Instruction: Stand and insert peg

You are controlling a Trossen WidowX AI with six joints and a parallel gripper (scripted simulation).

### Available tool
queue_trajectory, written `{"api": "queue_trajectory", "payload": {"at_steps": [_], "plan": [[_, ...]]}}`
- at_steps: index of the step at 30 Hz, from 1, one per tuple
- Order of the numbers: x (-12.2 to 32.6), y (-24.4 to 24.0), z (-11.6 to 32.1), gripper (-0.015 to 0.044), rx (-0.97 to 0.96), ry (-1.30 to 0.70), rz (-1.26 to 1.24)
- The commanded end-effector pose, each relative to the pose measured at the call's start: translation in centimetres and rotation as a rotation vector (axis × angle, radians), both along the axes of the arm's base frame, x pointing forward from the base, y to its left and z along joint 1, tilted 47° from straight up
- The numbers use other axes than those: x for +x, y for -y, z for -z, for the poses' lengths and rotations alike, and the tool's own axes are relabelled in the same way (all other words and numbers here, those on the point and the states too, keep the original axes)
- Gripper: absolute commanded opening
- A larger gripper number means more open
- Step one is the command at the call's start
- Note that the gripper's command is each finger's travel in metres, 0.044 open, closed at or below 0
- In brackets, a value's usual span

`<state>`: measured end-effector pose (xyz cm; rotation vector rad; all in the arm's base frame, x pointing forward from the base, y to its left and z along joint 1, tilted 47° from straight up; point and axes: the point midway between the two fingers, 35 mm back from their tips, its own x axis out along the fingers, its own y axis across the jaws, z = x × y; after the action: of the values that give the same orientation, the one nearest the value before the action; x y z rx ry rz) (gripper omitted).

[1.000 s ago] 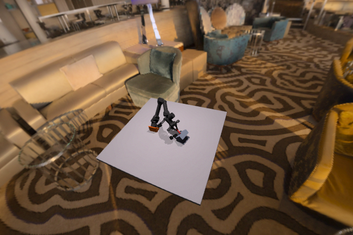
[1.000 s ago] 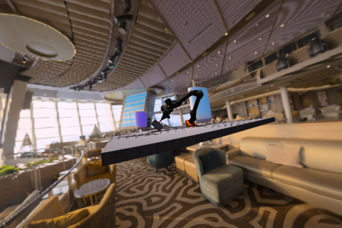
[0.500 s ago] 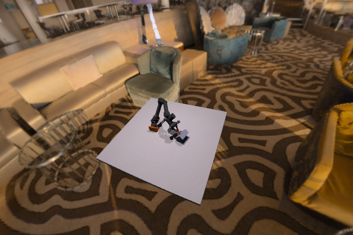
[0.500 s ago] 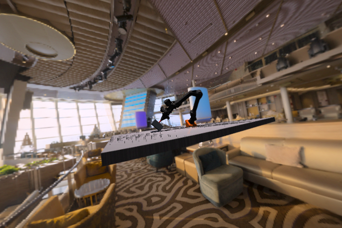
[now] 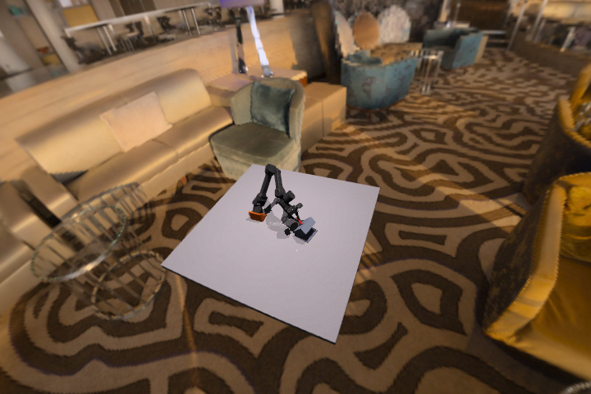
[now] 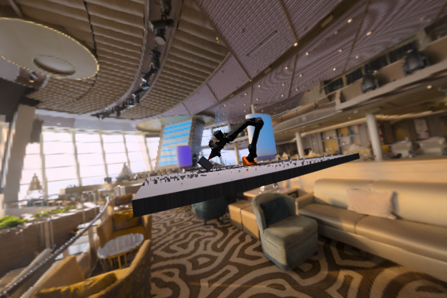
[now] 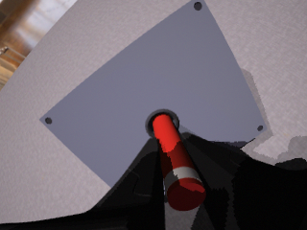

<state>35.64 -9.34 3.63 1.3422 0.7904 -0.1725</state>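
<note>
Fingers clamped on peg [image 7: 174,155]; its plain end points to 11 o'clock, at the hole [image 7: 152,126].

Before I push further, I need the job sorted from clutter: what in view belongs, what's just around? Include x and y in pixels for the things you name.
Job:
- red peg with white band [image 7: 175,153]
- gripper [image 7: 169,142]
- sloped panel with hole [image 5: 308,224] [image 6: 205,163] [image 7: 144,81]

Just around:
- green armchair [image 5: 254,144] [image 6: 288,238]
- beige sofa [image 5: 185,97] [image 6: 406,231]

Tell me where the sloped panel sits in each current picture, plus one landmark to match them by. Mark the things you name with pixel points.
Top: the sloped panel [image 5: 307,226] [image 6: 205,163] [image 7: 144,77] is just right of and below centre.
Exterior: a small dark block, slightly below centre.
Wrist: large, across the middle and upper part.
Shared landmark: the red peg [image 5: 300,221] [image 6: 208,158] [image 7: 169,140].
</note>
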Motion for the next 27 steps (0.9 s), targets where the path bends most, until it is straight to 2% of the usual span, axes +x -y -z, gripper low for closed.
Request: {"api": "queue_trajectory", "payload": {"at_steps": [1, 26, 27], "plan": [[0.32, -0.02, 0.09, 0.0000, 0.000, 0.000, 0.004], [0.73, -0.29, 0.51, 0.0000, 0.000, 0.000, -0.001], [0.73, -0.29, 0.51, 0.0026, 0.000, 0.000, -0.001]]}}
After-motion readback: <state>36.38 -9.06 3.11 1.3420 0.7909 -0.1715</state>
